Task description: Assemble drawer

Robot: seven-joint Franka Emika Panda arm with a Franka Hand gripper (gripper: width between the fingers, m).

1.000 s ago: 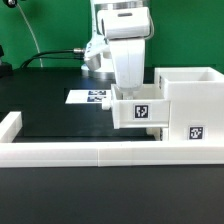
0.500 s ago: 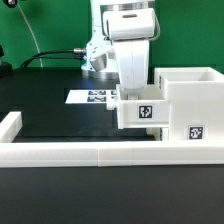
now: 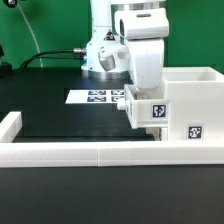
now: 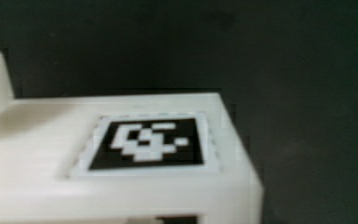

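- Exterior view: my arm [image 3: 140,45] reaches down from above, and my end effector [image 3: 147,92] sits at the top of a small white drawer tray [image 3: 150,110].
- My fingers are hidden behind the wrist housing and the tray, so I cannot tell whether they are spread or clamped on it.
- The tray's near face carries a black-and-white square tag [image 3: 157,110]; the tray sits against the side of the large white drawer box [image 3: 190,100] that faces the exterior view's left.
- The box stands on the black table [image 3: 60,122] at the exterior view's right, open at the top, with its own tag [image 3: 194,131] on the near face.
- A low white wall [image 3: 70,151] runs across the table; the box touches it.
- The marker board [image 3: 97,97] lies flat on the table behind the tray.
- Wrist view: a white tray surface [image 4: 34,140] fills the lower left of the frame, bearing a blurred tag [image 4: 149,143], with dark table beyond.
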